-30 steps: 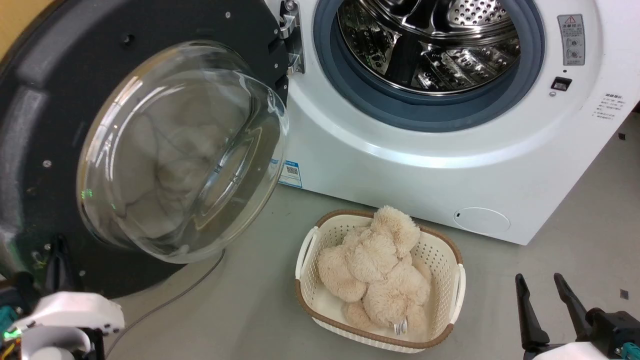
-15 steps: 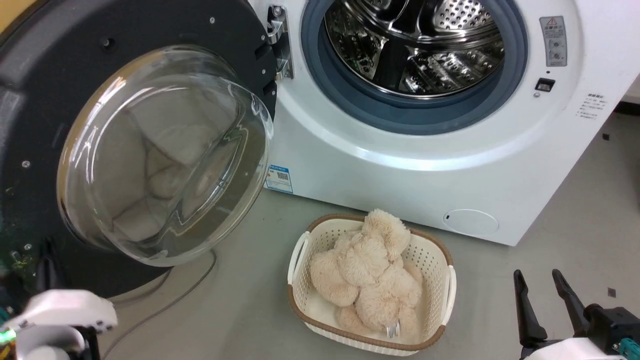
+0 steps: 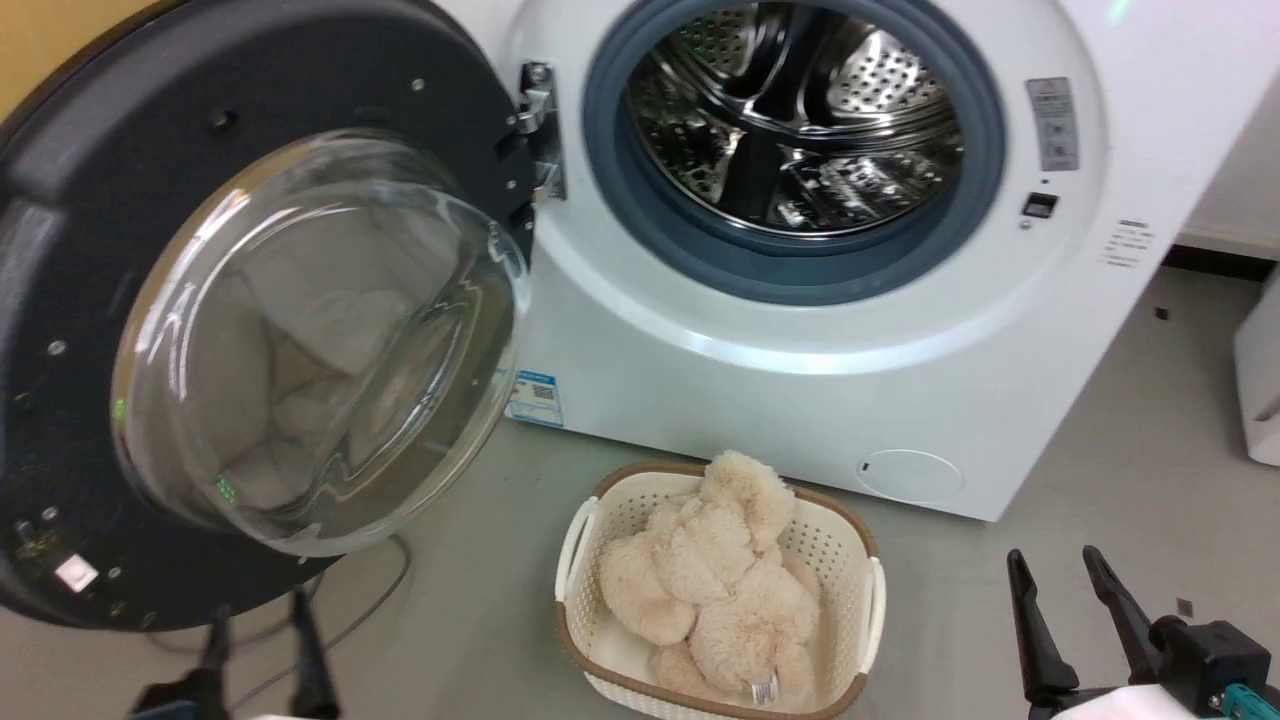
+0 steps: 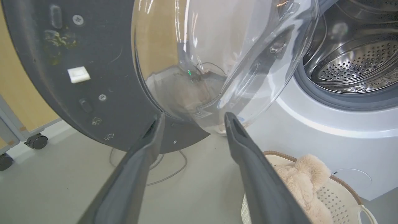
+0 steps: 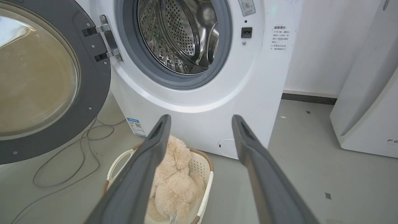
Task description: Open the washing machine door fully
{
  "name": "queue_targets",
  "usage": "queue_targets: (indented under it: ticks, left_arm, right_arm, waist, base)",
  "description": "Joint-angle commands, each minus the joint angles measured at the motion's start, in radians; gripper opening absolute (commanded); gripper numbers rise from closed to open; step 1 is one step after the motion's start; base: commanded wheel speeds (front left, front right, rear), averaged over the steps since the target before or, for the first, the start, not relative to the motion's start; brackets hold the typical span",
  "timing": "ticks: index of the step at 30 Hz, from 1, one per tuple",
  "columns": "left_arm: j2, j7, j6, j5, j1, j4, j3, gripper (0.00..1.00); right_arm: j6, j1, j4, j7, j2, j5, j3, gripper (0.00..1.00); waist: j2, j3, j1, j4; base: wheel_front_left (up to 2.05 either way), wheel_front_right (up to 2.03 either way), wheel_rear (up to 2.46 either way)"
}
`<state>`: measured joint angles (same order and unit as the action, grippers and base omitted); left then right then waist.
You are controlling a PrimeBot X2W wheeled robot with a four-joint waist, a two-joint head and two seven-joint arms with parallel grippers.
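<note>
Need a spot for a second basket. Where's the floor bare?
Bare floor lies right of the laundry basket, bordered by the washing machine front, the white appliance and the right gripper. Crowded: under the open washing machine door, with a cable and the left gripper.

A laundry room, going by the washing machine (image 3: 800, 400), basket (image 3: 832, 548), bare grey floor (image 3: 480, 640) and loose cables (image 4: 169, 178).

One washing machine (image 3: 800, 400), one door (image 3: 100, 200), one basket (image 3: 835, 545), perhaps one plush toy (image 3: 710, 590).
</note>
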<state>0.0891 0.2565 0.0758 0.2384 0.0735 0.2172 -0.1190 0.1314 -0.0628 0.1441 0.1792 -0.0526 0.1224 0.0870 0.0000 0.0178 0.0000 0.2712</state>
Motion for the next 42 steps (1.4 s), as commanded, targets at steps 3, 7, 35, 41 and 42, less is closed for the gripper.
queue_targets:
  ticks: [3,7,35,41,42]
  left_arm:
    - [-0.015,0.005,-0.007,-0.023,0.03,-0.045,0.054,1.0]
    - [-0.026,0.005,-0.009,-0.052,0.037,-0.082,0.131,1.0]
    - [0.025,0.005,-0.04,-0.098,-0.077,0.002,0.225,1.0]
    - [0.025,0.005,-0.038,-0.096,-0.079,0.006,0.23,1.0]
    - [0.025,0.005,-0.037,-0.096,-0.08,0.005,0.231,1.0]
  right_arm:
    - [-0.001,-0.014,-0.011,-0.002,0.002,-0.011,-0.004,1.0]
    - [-0.001,-0.018,-0.021,-0.01,0.002,-0.023,-0.009,1.0]
    - [-0.001,-0.075,-0.197,-0.072,0.002,-0.071,-0.025,1.0]
    - [-0.001,-0.078,-0.194,-0.073,0.002,-0.063,-0.027,1.0]
    - [-0.001,-0.078,-0.194,-0.073,0.002,-0.062,-0.027,1.0]
  waist:
    - [0.0,-0.007,0.0,-0.028]
    - [0.0,-0.013,0.0,-0.066]
    - [0.0,-0.026,0.0,-0.265]
    - [0.0,-0.025,0.0,-0.257]
    - [0.0,-0.025,0.0,-0.256]
  base:
    - [0.0,0.0,0.0]
    - [0.0,0.0,0.0]
    - [0.0,0.0,0.0]
    - [0.0,0.0,0.0]
    - [0.0,0.0,0.0]
